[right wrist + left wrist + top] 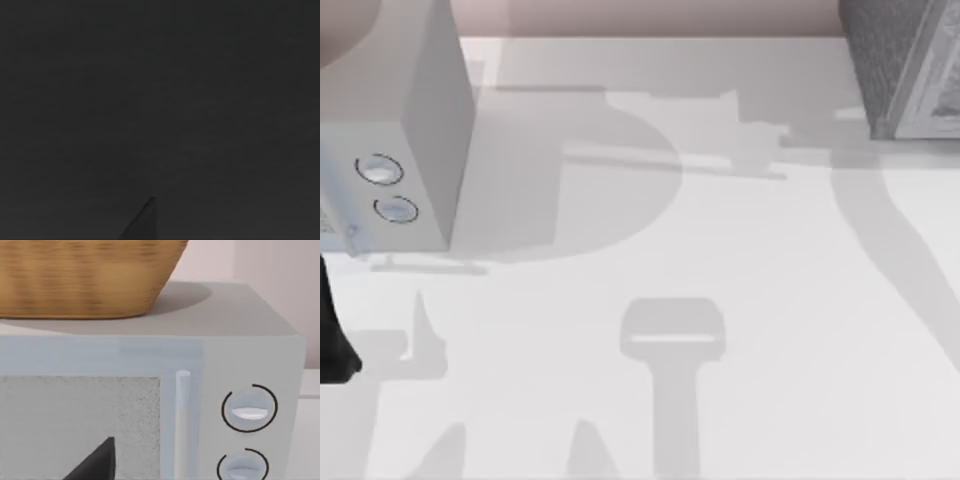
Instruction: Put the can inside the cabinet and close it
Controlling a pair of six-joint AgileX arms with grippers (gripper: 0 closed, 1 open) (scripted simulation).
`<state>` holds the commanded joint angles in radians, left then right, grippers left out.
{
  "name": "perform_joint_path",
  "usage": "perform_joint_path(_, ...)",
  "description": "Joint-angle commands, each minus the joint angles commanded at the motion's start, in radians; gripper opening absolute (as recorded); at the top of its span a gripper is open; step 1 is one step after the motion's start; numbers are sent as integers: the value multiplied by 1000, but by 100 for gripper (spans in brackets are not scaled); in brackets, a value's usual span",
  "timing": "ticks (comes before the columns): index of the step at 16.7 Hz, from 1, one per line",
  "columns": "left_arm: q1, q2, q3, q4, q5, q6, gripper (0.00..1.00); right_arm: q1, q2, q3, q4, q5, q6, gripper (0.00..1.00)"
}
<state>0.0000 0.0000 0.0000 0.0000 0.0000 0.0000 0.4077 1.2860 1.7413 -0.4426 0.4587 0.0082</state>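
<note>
The cabinet [892,62], a dark grey speckled box with a paler framed panel, stands at the table's far right corner and is cut off by the picture's edge. The can is out of view. A black part of my left arm [334,335] shows at the table's left edge. In the left wrist view, one dark finger of my left gripper [97,460] points at the front of the pale grey box, close to it. The right wrist view is dark.
A smooth pale grey box [410,120] with two round dials [249,409] stands at the far left. A woven basket [85,275] sits on its top. Arm shadows lie across the white table [740,260].
</note>
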Motion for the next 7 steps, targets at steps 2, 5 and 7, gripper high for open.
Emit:
perform_joint_path(2,0,0,0,0,0,0,100,-21,40,29,11,-20,0,100)
perform_joint_path(5,0,0,0,0,0,0,100,-53,108,70,29,-52,1,100)
perform_joint_path(7,0,0,0,0,0,0,100,-72,133,91,40,-71,2,100)
